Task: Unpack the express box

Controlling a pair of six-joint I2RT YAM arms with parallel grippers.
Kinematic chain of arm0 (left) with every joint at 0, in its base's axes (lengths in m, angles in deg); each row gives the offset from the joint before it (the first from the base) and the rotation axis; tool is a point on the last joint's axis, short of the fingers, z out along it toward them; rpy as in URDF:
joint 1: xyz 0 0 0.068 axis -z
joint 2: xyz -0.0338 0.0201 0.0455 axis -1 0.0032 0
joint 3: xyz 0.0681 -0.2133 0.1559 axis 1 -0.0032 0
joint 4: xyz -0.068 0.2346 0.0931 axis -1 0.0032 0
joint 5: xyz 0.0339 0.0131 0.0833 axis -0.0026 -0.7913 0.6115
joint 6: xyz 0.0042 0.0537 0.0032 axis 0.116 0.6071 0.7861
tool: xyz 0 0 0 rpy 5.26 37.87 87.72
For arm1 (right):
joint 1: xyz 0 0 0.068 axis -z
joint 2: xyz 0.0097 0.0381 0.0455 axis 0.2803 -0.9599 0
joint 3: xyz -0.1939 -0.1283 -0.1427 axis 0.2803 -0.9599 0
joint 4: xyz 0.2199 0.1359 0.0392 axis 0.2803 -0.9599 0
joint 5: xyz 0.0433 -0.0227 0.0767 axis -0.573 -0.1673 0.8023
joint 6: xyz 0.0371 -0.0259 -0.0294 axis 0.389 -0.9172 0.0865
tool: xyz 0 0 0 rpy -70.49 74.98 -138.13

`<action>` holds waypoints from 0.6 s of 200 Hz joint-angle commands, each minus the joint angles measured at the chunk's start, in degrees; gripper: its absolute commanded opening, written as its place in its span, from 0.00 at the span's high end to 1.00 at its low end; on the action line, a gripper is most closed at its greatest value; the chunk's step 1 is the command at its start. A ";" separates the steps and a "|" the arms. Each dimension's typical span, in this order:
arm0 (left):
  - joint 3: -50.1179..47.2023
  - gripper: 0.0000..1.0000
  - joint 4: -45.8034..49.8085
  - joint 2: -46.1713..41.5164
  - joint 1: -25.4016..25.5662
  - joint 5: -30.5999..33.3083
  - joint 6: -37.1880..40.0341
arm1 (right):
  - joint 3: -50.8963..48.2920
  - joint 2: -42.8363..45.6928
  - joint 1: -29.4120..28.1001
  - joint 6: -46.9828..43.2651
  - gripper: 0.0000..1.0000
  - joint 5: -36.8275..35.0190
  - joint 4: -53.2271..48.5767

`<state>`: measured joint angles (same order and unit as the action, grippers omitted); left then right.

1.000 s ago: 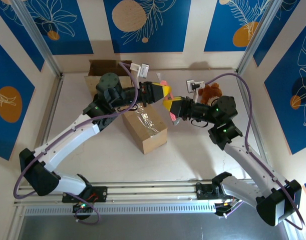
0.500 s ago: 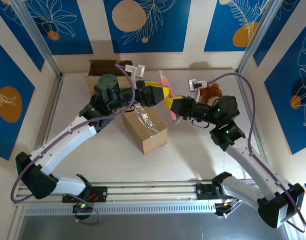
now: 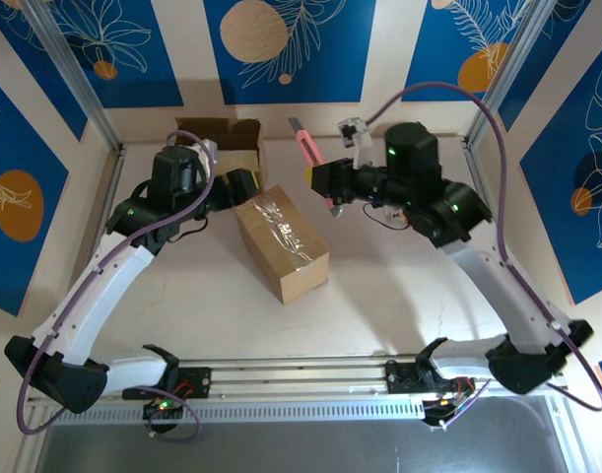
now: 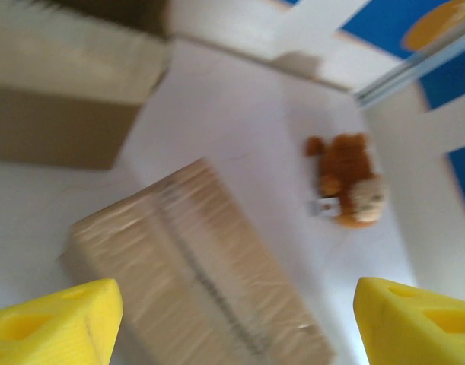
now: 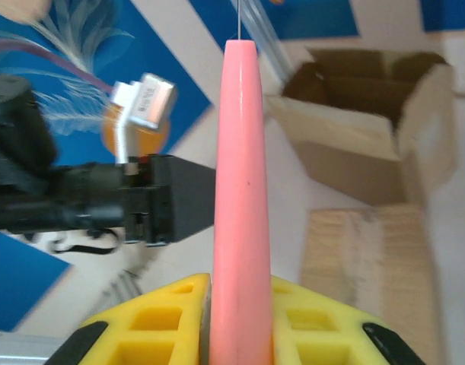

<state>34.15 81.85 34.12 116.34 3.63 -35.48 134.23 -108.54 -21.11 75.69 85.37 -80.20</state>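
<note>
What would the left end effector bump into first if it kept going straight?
Probably the taped cardboard box: it lies right ahead of the left end effector, between its open fingers. The teddy bear sits farther off.

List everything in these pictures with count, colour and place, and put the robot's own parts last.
sealed cardboard box with clear tape: one, brown, middle of the table
open cardboard box: one, brown, back left corner of the table
pink utility knife: one, pink, raised above the table in the right gripper
plush teddy bear: one, brown, lying on the table to the right of the sealed box
white table: one, white, under everything
left gripper: one, yellow fingers, open, above the sealed box's back end
right gripper: one, yellow fingers, shut on the knife
</note>
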 commanded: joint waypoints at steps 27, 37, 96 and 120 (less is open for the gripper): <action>-6.84 0.21 2.61 4.52 -2.44 2.36 -1.85 | 14.90 -13.64 -4.92 -10.21 1.00 -18.69 -25.73; -7.80 0.21 0.87 5.74 -2.53 1.87 -2.35 | 17.56 -16.35 -5.94 -11.28 1.00 -20.54 -28.18; -13.56 0.31 -8.84 11.05 -3.50 0.32 -6.36 | 30.89 -30.49 -9.33 -14.19 1.00 -26.03 -38.14; -14.97 0.34 -11.38 10.98 -3.53 -0.57 -7.56 | 32.55 -33.16 -9.90 -14.44 1.00 -25.47 -38.13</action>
<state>20.36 75.31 45.01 113.41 4.63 -40.75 163.89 -140.15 -30.29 62.80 61.46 -114.86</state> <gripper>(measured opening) 0.670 0.183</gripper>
